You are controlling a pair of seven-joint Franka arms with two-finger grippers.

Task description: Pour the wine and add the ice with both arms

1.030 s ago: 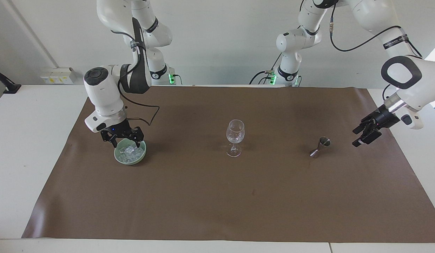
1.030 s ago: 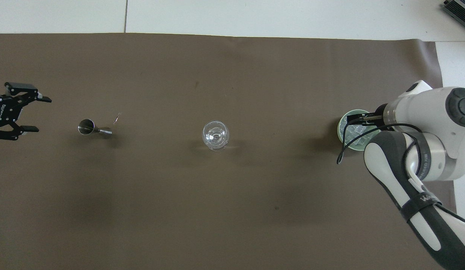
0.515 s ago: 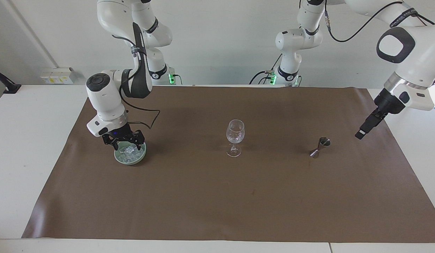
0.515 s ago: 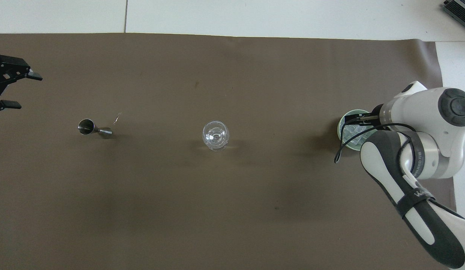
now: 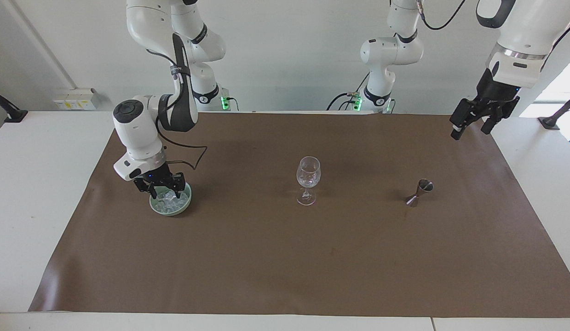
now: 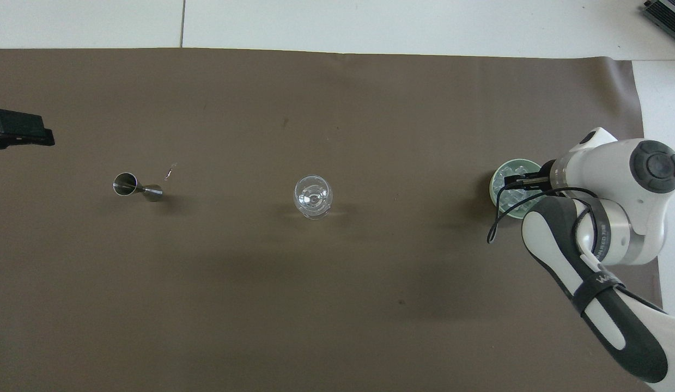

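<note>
The wine glass (image 5: 308,178) stands upright mid-cloth and serves as the landmark; it looks clear, with no wine visible in it and no ice that I can make out, so neither pouring nor icing appears done.

Toward the right arm's end of the table from the glass, the right gripper (image 5: 161,187) is down in the green bowl (image 5: 169,209), its fingers among the ice (image 5: 170,198). Whether they have closed on a chunk I cannot tell.

Toward the left arm's end from the glass, the steel jigger (image 5: 419,191) stands untouched on the cloth. Further that way, the left gripper (image 5: 471,124) hangs raised, fingers spread and empty, over the cloth's corner.

Both steps seem left to do.
</note>
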